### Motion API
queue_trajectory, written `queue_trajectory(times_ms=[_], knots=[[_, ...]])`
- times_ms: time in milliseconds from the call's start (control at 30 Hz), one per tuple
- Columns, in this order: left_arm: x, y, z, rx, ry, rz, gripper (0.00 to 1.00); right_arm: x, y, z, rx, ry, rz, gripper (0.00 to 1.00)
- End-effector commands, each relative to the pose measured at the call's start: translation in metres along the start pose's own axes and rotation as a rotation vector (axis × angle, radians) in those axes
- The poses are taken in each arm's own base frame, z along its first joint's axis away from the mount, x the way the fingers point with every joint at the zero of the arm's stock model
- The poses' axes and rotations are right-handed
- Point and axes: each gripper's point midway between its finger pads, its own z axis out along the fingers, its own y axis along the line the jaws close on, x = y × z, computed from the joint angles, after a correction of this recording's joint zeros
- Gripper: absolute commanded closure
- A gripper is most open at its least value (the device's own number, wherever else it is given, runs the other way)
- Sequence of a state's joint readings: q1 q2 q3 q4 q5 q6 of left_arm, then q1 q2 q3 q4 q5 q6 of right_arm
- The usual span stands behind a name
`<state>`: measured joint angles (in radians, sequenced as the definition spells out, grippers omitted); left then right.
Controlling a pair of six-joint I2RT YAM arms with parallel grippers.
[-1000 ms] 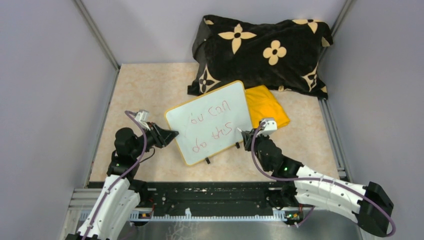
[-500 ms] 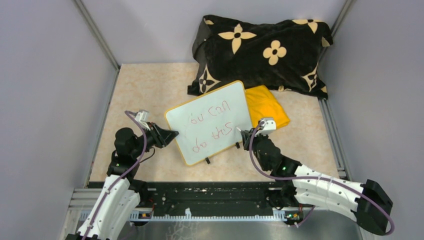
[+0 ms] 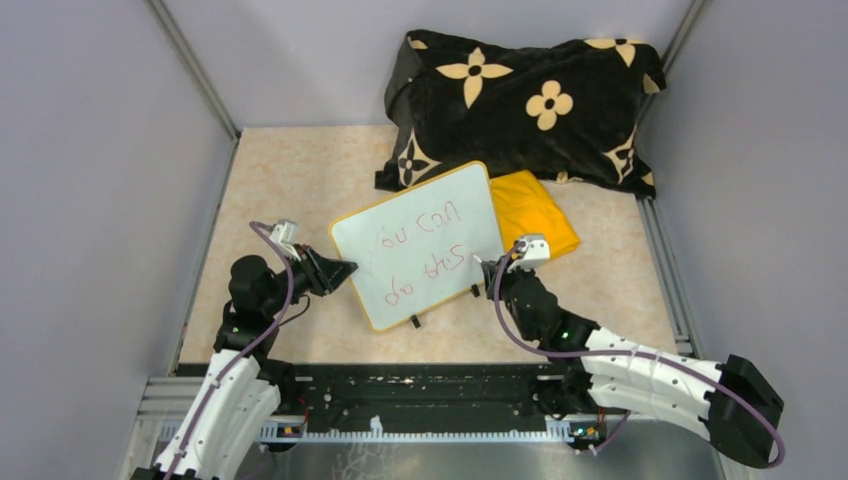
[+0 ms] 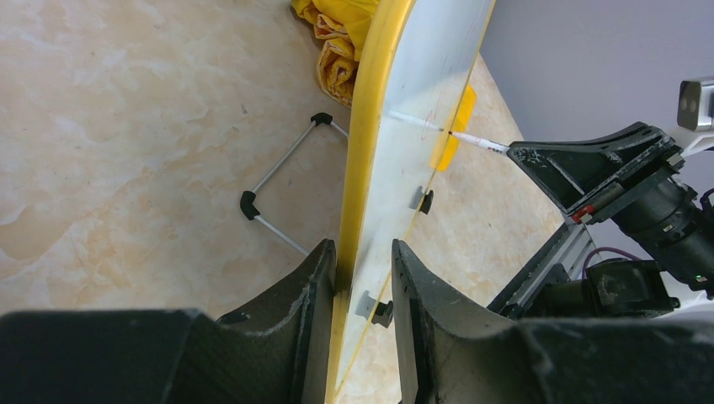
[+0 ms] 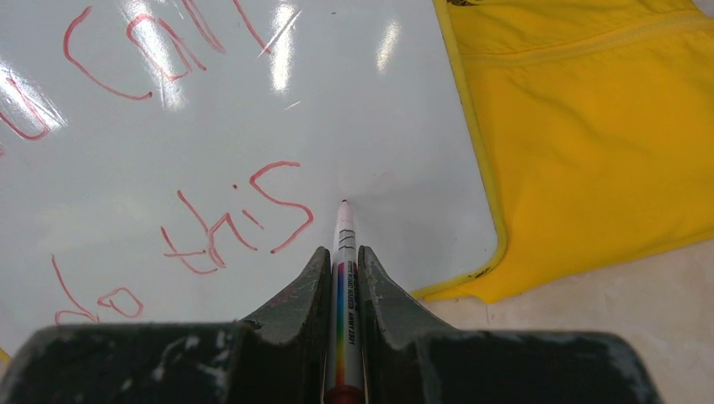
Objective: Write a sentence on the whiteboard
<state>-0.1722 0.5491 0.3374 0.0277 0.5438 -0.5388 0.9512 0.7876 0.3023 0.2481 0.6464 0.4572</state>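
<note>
left gripper (image 4: 362, 252) pinching the whiteboard (image 3: 420, 245) rim at 9 o'clock, right gripper (image 5: 341, 261) clamped tight on a marker (image 5: 344, 240), tip touching it around 3 o'clock

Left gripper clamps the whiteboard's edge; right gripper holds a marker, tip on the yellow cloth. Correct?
No: the tip of the marker is on the whiteboard beside the sentence, not the yellow cloth; see the right wrist view. The left gripper clamps, the right gripper holds, as stated.
</note>
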Motion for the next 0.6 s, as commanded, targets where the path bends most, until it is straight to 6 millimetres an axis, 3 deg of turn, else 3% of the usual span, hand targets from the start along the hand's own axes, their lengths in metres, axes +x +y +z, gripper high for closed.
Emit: queue_trajectory(times_ms=[0, 567], knots=[[-0.0028, -0.0069, -0.0006, 0.036, -0.013, 0.012, 0.63, -0.0141, 0.0042, 0.0042, -0.002, -0.046, 0.047, 1.00], [-0.0030, -0.0075, -0.0008, 0.039, -0.013, 0.013, 0.63, -0.0053, 0.0036, 0.0075, -0.004, -0.017, 0.042, 1.00]])
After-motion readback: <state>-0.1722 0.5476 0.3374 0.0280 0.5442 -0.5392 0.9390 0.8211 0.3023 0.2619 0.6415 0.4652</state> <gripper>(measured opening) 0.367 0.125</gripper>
